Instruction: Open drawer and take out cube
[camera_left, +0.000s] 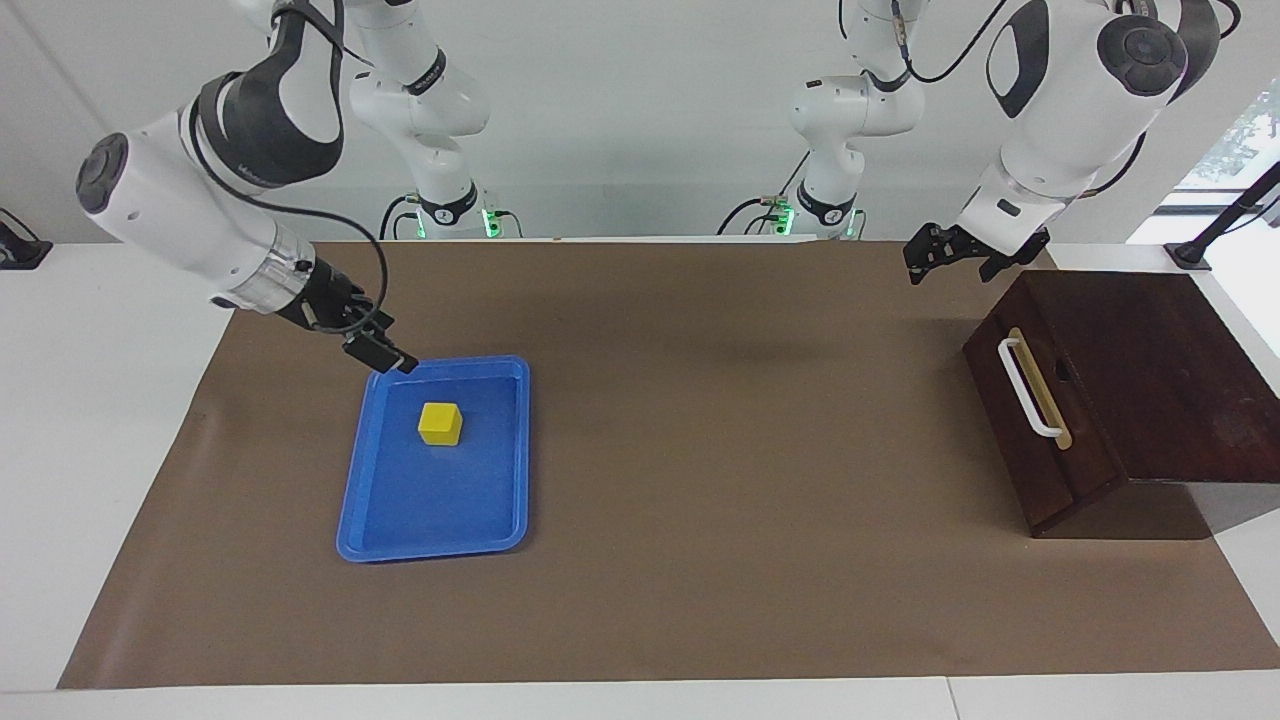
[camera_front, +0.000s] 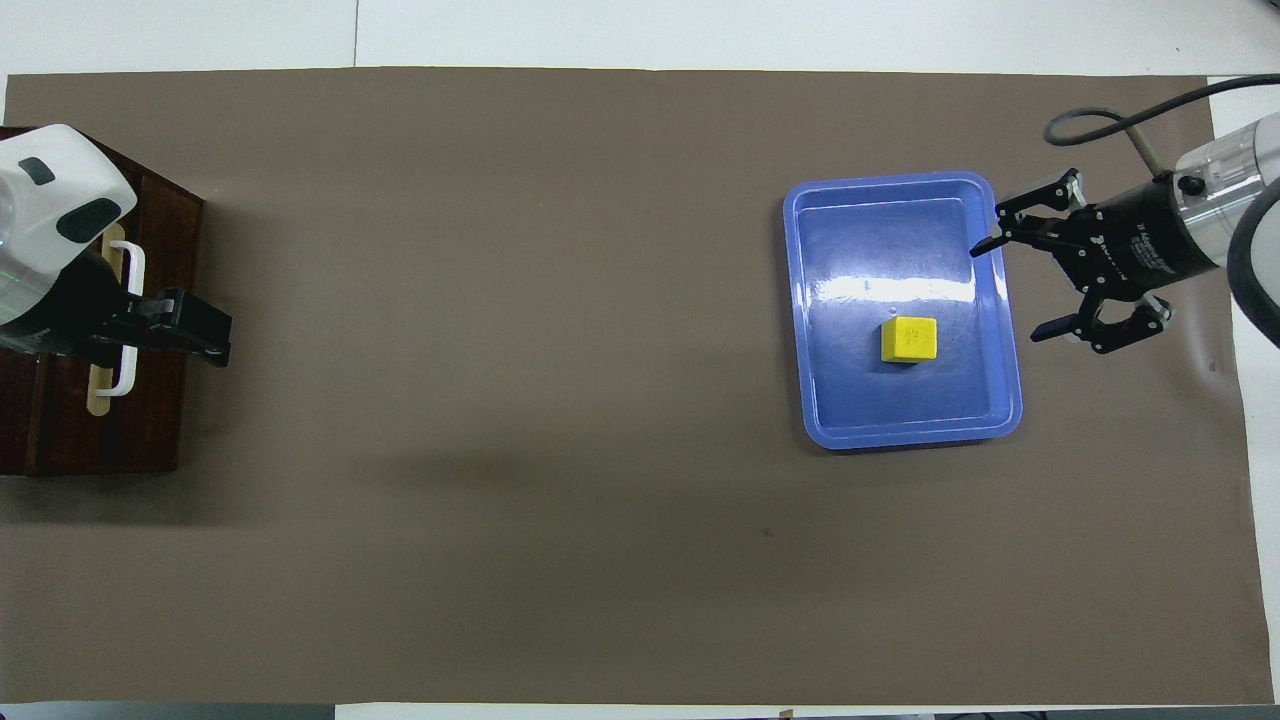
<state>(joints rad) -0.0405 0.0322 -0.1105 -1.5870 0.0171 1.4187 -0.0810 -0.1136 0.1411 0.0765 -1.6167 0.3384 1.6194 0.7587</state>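
Observation:
The yellow cube (camera_left: 440, 423) (camera_front: 908, 339) rests alone in the blue tray (camera_left: 430, 545) (camera_front: 890, 181). My right gripper (camera_left: 380, 352) (camera_front: 1010, 290) is open and empty, raised over the tray's rim at the right arm's end, apart from the cube. The dark wooden box stands at the left arm's end of the table. Its drawer (camera_left: 1015, 420) (camera_front: 160, 400) is shut, with the white handle (camera_left: 1030, 390) (camera_front: 127, 330) free. My left gripper (camera_left: 935, 262) (camera_front: 205, 335) hangs open and empty in the air by the box's corner, touching nothing.
A brown mat (camera_left: 740, 420) covers the table between tray and box. Both arm bases stand at the table's robot edge. A black stand (camera_left: 1225, 225) sits on the white table edge beside the box.

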